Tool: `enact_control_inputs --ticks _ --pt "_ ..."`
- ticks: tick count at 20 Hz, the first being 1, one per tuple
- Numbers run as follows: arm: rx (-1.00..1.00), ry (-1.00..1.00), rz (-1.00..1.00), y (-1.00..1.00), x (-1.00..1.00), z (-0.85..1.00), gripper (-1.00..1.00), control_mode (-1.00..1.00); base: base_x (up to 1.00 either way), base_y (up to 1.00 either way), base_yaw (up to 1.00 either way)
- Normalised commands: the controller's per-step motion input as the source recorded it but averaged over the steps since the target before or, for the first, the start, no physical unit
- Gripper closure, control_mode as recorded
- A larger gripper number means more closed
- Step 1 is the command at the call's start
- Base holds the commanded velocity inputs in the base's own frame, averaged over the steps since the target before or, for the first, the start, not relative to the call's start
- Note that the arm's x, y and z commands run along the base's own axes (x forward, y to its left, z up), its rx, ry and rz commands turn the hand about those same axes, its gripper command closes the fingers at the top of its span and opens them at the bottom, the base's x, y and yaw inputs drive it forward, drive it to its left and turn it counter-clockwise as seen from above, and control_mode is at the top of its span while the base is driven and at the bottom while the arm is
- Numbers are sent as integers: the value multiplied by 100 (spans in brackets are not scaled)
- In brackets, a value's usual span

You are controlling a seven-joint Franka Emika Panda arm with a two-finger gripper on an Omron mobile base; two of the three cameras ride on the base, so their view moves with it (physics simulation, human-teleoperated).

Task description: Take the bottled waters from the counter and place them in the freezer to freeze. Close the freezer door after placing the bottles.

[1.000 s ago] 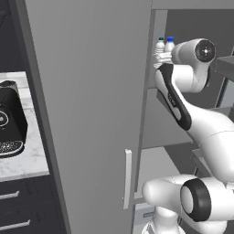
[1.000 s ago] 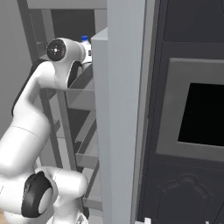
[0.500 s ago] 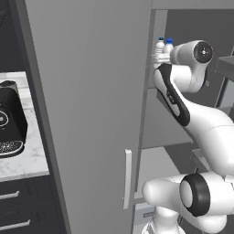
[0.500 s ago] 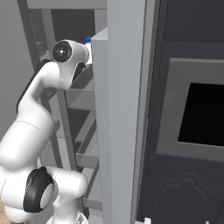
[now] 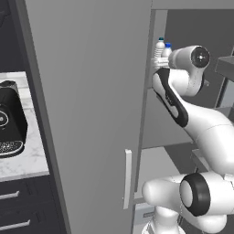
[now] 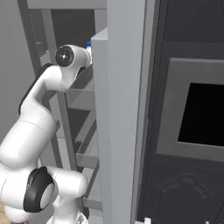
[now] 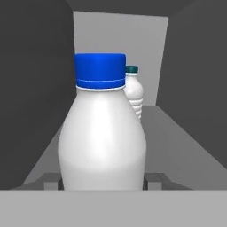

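A white bottled water with a blue cap stands upright and close between my gripper's fingertips, which are shut on its lower body. Behind it, deeper on the same grey shelf of the freezer, stands the white ribbed bottle with a teal cap. From the left base view both bottles show side by side above the gripper at the edge of the freezer opening. The blue cap peeks out beside the arm in the right base view. Whether the held bottle rests on the shelf is hidden.
A tall grey door with a pale handle stands left of the opening. Another grey door stands open right of the arm, with the dark oven cabinet beyond. The marble counter carries a black coffee machine.
The arm has shifted only slightly at the freezer shelf. The blue-capped bottle stays in the grip.
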Motion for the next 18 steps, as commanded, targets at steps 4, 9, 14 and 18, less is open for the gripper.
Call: enact_control_inputs --ticks 4,9,14,18 --pt "0 0 0 0 7 -17 100 -100 0 0 0" --pt "0 -4 0 0 12 -8 100 -100 0 0 0" --pt "1 -1 0 0 11 -13 100 -100 0 0 0" --pt "1 -1 0 -1 13 -16 100 -100 0 0 0"
